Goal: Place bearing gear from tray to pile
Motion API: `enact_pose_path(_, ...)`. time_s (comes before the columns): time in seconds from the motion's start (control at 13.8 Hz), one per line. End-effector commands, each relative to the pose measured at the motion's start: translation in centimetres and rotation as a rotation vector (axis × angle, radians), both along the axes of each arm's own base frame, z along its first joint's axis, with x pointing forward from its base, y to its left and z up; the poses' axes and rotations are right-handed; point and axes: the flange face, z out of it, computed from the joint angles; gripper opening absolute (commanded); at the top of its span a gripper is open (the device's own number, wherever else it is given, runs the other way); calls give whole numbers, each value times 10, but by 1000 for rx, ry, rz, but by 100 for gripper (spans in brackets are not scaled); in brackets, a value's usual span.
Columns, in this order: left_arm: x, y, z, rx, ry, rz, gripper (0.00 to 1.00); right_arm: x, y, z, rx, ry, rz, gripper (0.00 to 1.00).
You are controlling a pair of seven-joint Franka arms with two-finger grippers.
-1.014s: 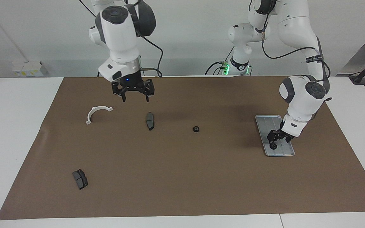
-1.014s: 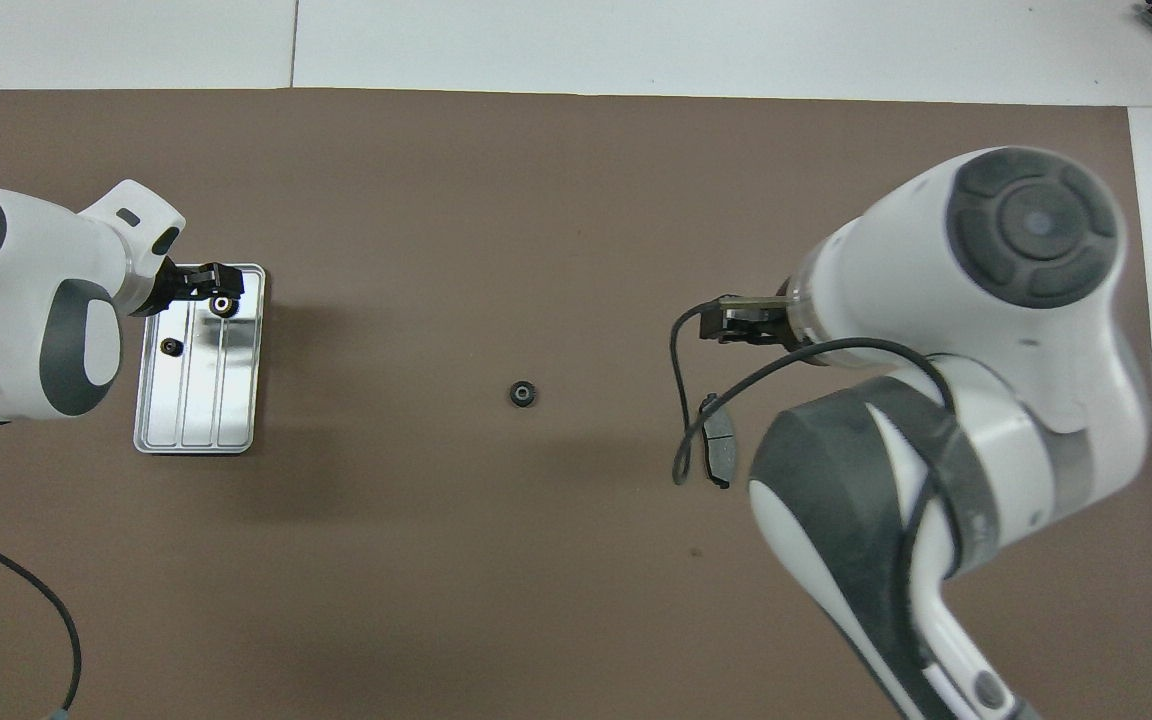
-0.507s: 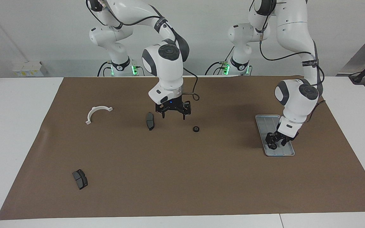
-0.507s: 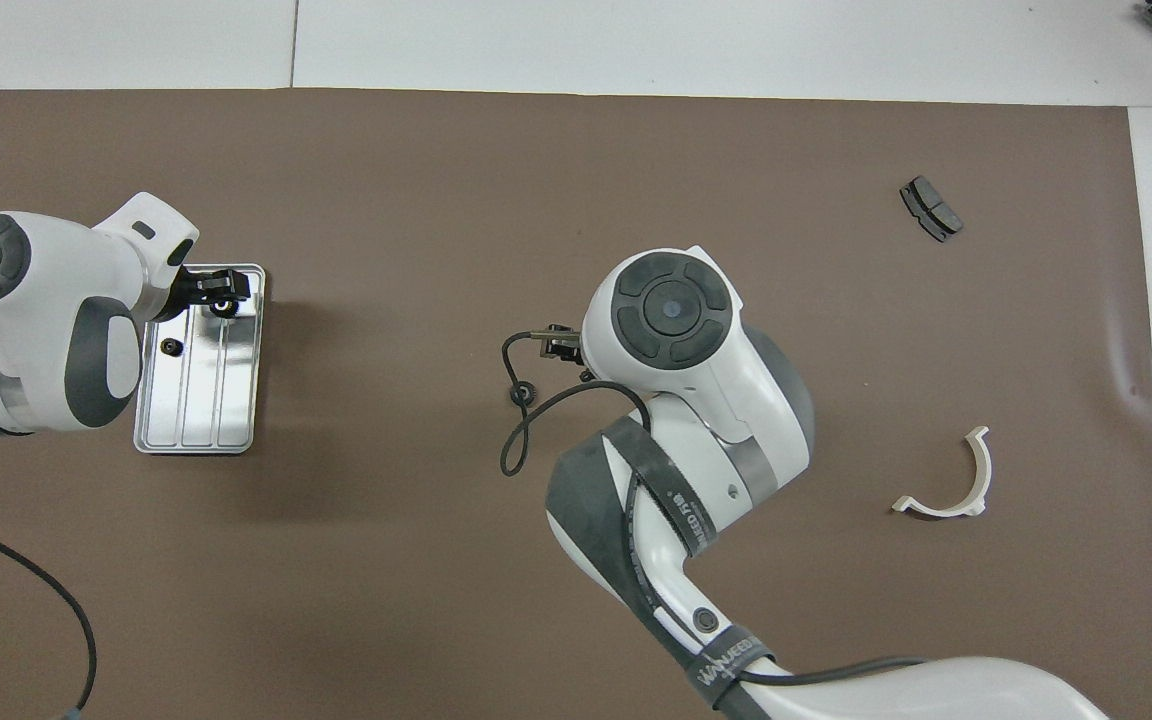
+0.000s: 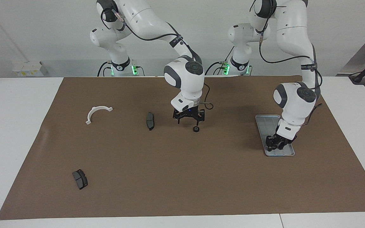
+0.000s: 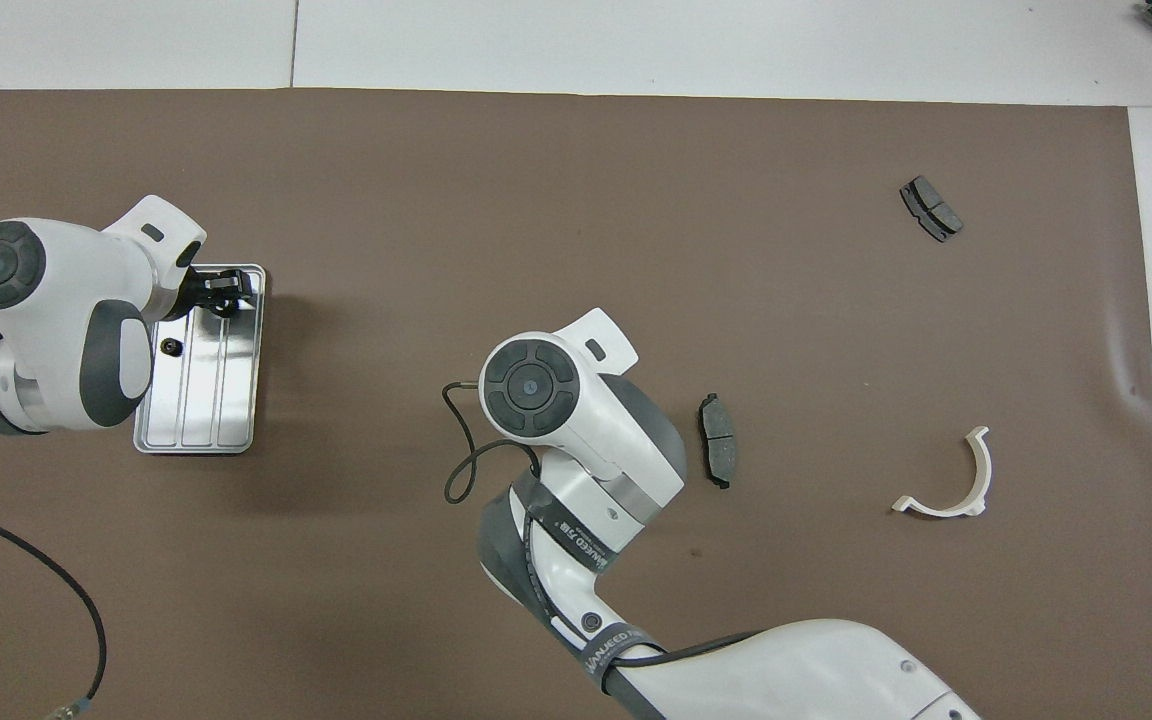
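A small black bearing gear (image 5: 196,129) lies on the brown mat in the middle of the table. My right gripper (image 5: 188,123) is open and hangs low just above it; the gear sits under the finger toward the left arm's end. In the overhead view the right arm hides this gear. The silver tray (image 5: 266,122) lies toward the left arm's end and also shows in the overhead view (image 6: 201,420). Two black gears lie in it. My left gripper (image 5: 275,145) is low in the tray's end farther from the robots.
The pile lies toward the right arm's end: a white half-ring bracket (image 5: 97,111), a dark brake pad (image 5: 150,120) beside the right gripper, and another brake pad (image 5: 80,179) farther from the robots. The brown mat (image 5: 182,177) covers the table.
My right arm has swung from over the bracket and brake pad to the middle and come down over the loose gear. My left gripper has sunk lower into the tray.
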Motion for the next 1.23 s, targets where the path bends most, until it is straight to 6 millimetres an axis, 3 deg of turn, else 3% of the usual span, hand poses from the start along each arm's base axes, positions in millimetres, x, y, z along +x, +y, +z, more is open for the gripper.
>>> enact_pose_path(0.0, -5, 2, -5, 2, -5, -3, 30, 0, 20, -18, 35, -42, 21, 97)
enact_pose_path(0.36, 0, 1, 3, 2, -1, -1, 7, 0, 20, -24, 65, -54, 23, 85)
enact_pose_path(0.8, 34, -9, 61, -28, 60, 31, 6, 1, 23, -37, 98, -82, 35, 68)
enact_pose_path(0.87, 34, -15, 63, -49, 60, 50, 6, 1, 22, -37, 94, -79, 36, 57)
enact_pose_path(0.94, 34, -24, 64, -54, 60, 61, 6, -2, 28, -33, 95, -80, 44, 40)
enact_pose_path(1.01, 32, -40, 65, -60, 62, 77, 6, 0, 28, -30, 89, -76, 41, 13)
enact_pose_path(1.09, 31, -53, 66, -67, 63, 104, 6, 2, 28, -27, 88, -78, 40, 0)
enact_pose_path(1.16, 29, -67, 64, -75, 64, 134, 6, 5, 25, -24, 91, -83, 37, 0)
